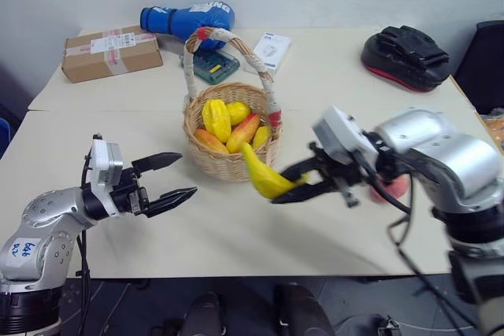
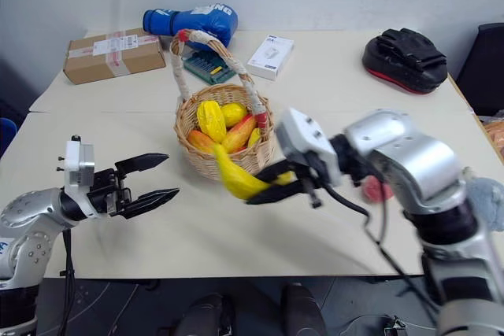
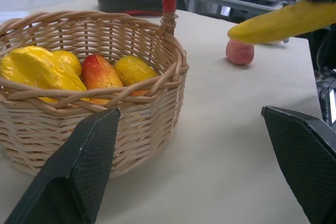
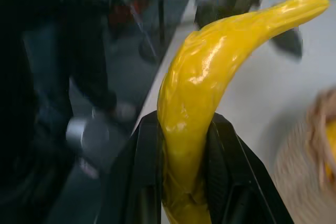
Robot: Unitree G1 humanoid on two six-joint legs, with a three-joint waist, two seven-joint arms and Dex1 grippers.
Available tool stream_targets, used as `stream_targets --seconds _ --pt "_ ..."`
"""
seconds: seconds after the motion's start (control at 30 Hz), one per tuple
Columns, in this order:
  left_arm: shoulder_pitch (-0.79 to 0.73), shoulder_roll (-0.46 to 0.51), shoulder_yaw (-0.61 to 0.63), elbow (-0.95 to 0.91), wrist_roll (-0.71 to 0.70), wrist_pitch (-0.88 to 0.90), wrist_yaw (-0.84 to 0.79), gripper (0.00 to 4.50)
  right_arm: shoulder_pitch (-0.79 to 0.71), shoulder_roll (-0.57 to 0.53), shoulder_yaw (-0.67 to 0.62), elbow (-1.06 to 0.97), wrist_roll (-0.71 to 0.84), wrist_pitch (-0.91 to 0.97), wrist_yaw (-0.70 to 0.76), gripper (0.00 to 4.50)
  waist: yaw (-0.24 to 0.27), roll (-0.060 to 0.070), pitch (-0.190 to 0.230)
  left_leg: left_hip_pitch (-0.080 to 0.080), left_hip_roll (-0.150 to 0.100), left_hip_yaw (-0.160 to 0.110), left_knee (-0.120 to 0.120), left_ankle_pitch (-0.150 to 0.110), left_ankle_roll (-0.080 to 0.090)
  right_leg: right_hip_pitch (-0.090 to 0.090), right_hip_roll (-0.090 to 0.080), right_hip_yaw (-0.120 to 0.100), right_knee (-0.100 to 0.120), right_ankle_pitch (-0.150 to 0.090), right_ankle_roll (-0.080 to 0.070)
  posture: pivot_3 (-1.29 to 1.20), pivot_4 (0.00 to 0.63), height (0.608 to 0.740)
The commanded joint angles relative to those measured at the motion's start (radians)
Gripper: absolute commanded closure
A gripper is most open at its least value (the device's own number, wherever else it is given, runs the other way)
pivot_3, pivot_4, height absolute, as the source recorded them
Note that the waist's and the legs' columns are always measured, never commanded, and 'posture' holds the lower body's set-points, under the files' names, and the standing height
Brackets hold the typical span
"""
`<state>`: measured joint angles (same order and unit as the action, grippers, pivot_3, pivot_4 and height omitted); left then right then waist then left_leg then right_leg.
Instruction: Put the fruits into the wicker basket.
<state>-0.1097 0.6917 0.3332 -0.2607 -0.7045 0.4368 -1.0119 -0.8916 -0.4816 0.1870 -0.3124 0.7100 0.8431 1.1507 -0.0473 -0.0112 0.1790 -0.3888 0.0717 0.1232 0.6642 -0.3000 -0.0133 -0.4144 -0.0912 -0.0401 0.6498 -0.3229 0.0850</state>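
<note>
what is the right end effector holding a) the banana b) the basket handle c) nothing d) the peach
a: the right end effector is clamped on one end of the yellow banana, carried in the air beside the wicker basket, while the peach lies on the table.

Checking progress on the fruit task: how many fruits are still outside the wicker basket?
2: the banana in the right gripper beside the wicker basket, and the peach on the table behind that arm.

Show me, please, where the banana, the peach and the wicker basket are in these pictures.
banana [image 1: 263,178], left eye view, middle of its yellow body.
peach [image 3: 240,52], left wrist view, centre of the fruit.
wicker basket [image 1: 228,164], left eye view, front woven wall.
</note>
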Motion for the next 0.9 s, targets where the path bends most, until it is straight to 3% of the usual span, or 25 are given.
stream_targets --seconds 0.03,0.33,0.5,0.6,0.7,0.77,0.9 --pt "0.004 0.004 0.031 -0.012 -0.023 -0.003 0.013 0.0 -0.107 0.178 -0.045 0.126 -0.068 -0.025 -0.277 3.88 -0.005 0.0 0.0 0.0 0.0 -0.001 0.0 0.001 -0.002 0.0 0.0 -0.001 0.002 -0.001 -0.002 0.0 0.15 0.74" --pt "0.011 0.002 0.035 -0.011 -0.014 -0.015 0.021 0.0 -0.16 0.214 0.107 0.274 -0.381 -0.037 -0.516 3.88 0.003 -0.003 -0.002 -0.004 -0.008 0.001 0.0 -0.001 0.004 -0.001 -0.006 -0.01 0.002 0.0 0.0 0.0 0.15 0.74" --pt "-0.009 0.007 0.025 0.005 -0.013 -0.012 0.012 0.0 -0.147 0.232 0.134 0.287 -0.448 -0.098 -0.525 2.22 -0.007 -0.003 -0.002 -0.004 -0.006 0.001 0.0 0.0 0.003 -0.001 -0.006 -0.011 0.002 0.0 0.0 0.0 0.15 0.74" --pt "-0.014 0.012 0.023 0.015 -0.011 -0.013 0.0 0.0 -0.122 0.219 0.1 0.227 -0.392 -0.11 -0.45 1.14 -0.01 -0.003 -0.002 -0.004 -0.005 0.001 -0.001 0.0 0.002 -0.001 -0.005 -0.012 0.001 0.0 0.0 0.0 0.15 0.74" --pt "-0.023 0.012 0.015 0.025 -0.006 -0.022 -0.013 0.0 -0.056 0.161 0.067 0.098 -0.276 -0.158 -0.265 0.14 -0.008 -0.003 -0.002 -0.004 -0.004 0.0 -0.002 0.0 0.002 -0.001 -0.004 -0.013 0.0 0.0 0.0 0.0 0.15 0.74" --pt "-0.029 0.011 0.001 0.025 -0.003 -0.026 -0.026 0.0 0.011 0.105 0.027 -0.004 -0.172 -0.165 -0.149 0.03 -0.005 -0.003 -0.002 -0.004 -0.004 0.0 -0.002 0.0 0.002 0.0 -0.004 -0.013 -0.002 0.0 0.0 0.0 0.15 0.74" --pt "-0.049 0.011 -0.039 0.023 0.006 -0.033 -0.06 0.0 0.192 0.018 -0.136 -0.165 -0.025 -0.128 -0.15 0.03 0.005 -0.004 -0.002 -0.004 -0.006 -0.001 -0.002 -0.001 0.005 0.003 -0.004 -0.014 -0.005 0.002 0.003 0.0 0.15 0.74"
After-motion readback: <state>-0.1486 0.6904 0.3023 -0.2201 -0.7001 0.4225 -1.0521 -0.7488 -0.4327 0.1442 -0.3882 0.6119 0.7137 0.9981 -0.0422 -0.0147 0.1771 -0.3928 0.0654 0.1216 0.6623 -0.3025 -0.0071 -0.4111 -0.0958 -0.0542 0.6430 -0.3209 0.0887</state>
